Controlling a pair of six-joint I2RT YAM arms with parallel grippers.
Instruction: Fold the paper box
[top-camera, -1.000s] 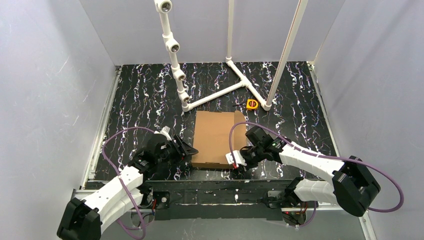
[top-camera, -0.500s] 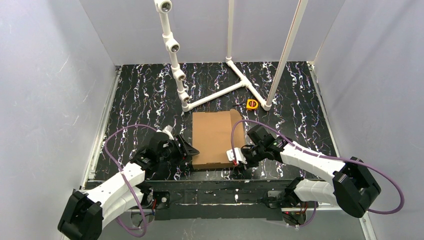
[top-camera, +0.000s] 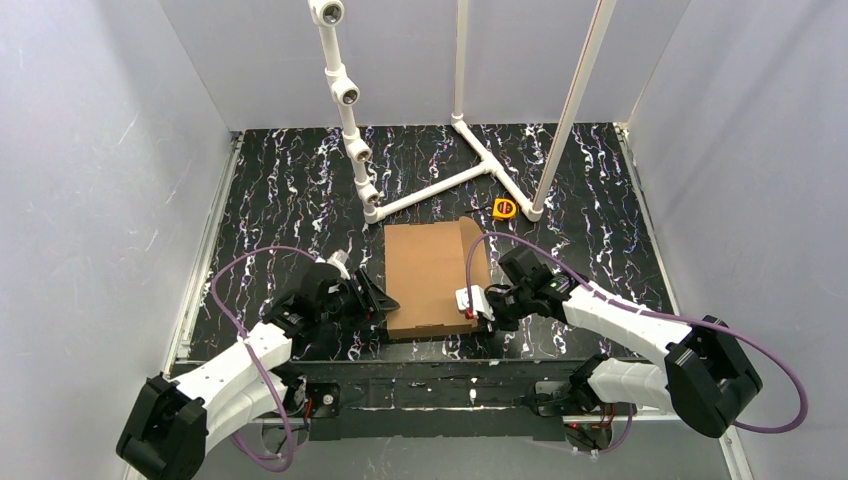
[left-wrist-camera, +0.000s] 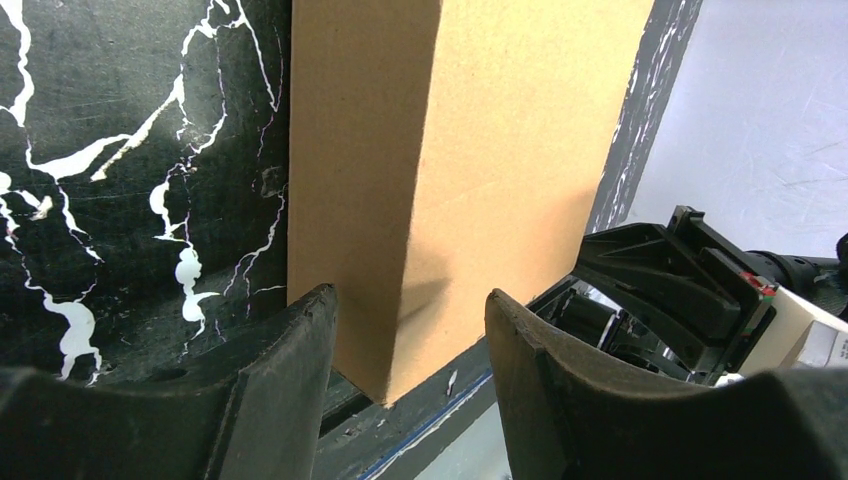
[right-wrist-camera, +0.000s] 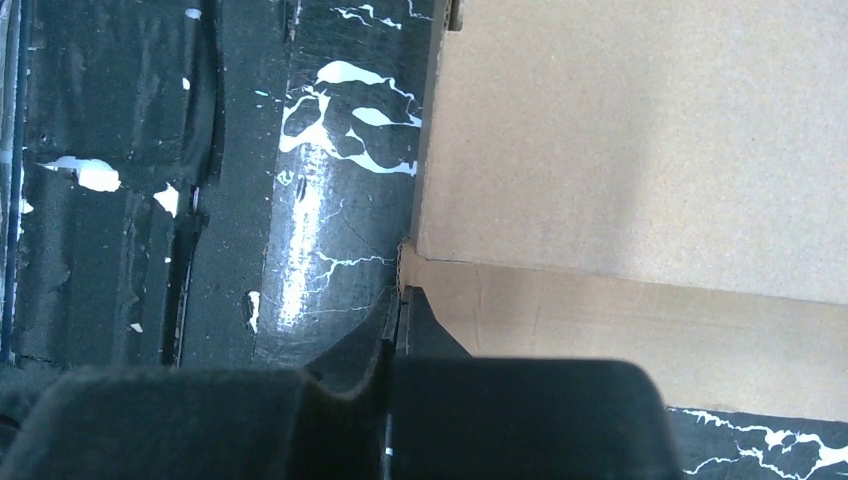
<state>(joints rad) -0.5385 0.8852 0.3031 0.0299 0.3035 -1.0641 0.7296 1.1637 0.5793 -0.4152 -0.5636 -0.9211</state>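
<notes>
paper box (top-camera: 430, 275) sits on the tabletop (top-camera: 280, 200) at the middle of the near edge, long side running toward the far edge. Plain brown cardboard. The top face reads flat and the left side panel is folded down to the surface. A panel along the right edge stands raised.

right gripper (top-camera: 482, 316) is at the box's near right corner. In the right wrist view the jaws are fully closed, and the corner's corrugated edge runs into the seam between the fingertips (right-wrist-camera: 420, 320). It looks pinched on that edge.

left gripper (left-wrist-camera: 410, 305) is at the near left corner with the jaws roughly half open. The corner sits in the gap between the two fingers (left-wrist-camera: 290, 370) and nothing is gripped. Can't tell whether either pad touches the cardboard.

Both arms come in low from the near edge, one on each side of the box, with purple cables (top-camera: 235, 280) looping off them.

Toward the far edge, close behind the box, there is a white pipe frame (top-camera: 430, 185). A small yellow tape measure (top-camera: 505, 208) lies just beside its right foot.
</notes>
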